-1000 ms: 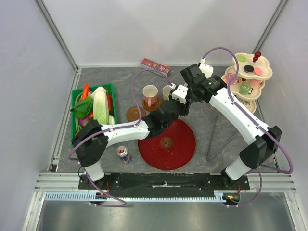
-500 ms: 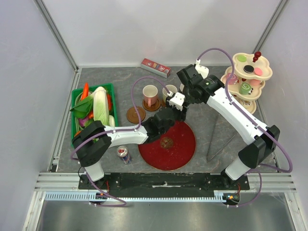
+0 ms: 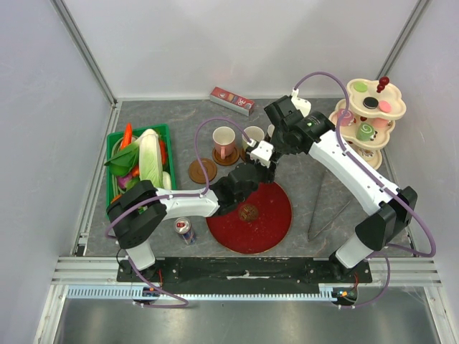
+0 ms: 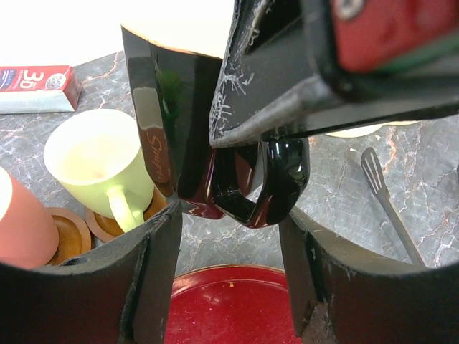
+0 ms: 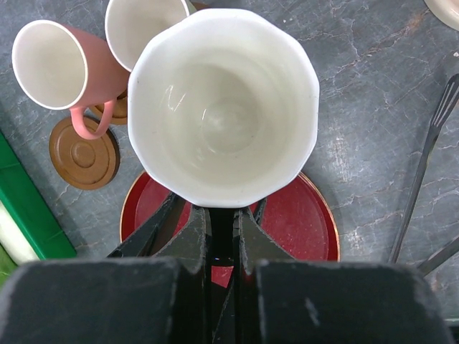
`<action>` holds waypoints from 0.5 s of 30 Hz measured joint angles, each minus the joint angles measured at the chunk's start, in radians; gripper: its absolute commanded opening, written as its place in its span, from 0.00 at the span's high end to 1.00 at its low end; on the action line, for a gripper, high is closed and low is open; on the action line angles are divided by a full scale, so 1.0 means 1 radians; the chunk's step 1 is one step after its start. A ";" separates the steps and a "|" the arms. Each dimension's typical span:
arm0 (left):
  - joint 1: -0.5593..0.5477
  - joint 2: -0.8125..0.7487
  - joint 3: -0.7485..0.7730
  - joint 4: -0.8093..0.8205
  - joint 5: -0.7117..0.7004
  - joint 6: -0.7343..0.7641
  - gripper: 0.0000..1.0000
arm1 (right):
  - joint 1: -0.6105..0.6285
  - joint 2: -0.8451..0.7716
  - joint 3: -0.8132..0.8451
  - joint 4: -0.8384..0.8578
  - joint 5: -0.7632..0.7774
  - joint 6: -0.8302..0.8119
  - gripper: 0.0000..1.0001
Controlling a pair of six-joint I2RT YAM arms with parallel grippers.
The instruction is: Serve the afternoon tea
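Note:
My right gripper (image 5: 222,222) is shut on the handle of the black mug (image 5: 222,100), which has a white inside, and holds it upright above the far edge of the red tray (image 5: 312,215). In the left wrist view the black mug (image 4: 172,129) hangs just ahead of my open left gripper (image 4: 231,223), its handle between the fingertips without touching them. The pale green mug (image 4: 100,161) and the pink mug (image 4: 21,222) each stand on a brown saucer. A third saucer (image 3: 202,170) lies empty. A small brown design is printed on the tray. The cream stand (image 3: 369,115) holds several pastries.
Metal tongs (image 3: 326,208) lie to the right of the tray. A green crate of vegetables (image 3: 140,163) stands at the left, a drink can (image 3: 185,229) near the left arm's base, and a red box (image 3: 232,100) at the back.
My left gripper has moved down a little. My right gripper with the black mug has shifted slightly left.

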 measured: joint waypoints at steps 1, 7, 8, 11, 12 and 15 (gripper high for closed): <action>0.000 0.000 0.000 0.000 0.000 0.000 0.39 | 0.000 0.000 -0.001 0.001 0.000 0.000 1.00; -0.003 0.000 0.020 -0.009 -0.002 0.000 0.47 | 0.003 0.000 -0.026 0.006 0.002 0.002 1.00; -0.005 0.000 0.024 -0.012 -0.003 0.000 0.52 | 0.003 0.000 -0.028 0.008 0.004 0.003 1.00; -0.011 0.000 0.035 -0.022 -0.003 0.000 0.72 | 0.003 0.000 -0.029 0.012 0.008 0.006 1.00; -0.013 0.000 0.037 -0.024 -0.001 0.000 0.95 | 0.003 0.000 -0.029 0.015 0.007 0.005 1.00; -0.024 0.000 0.051 -0.038 -0.008 0.018 0.98 | 0.003 0.000 -0.030 0.039 -0.003 0.018 1.00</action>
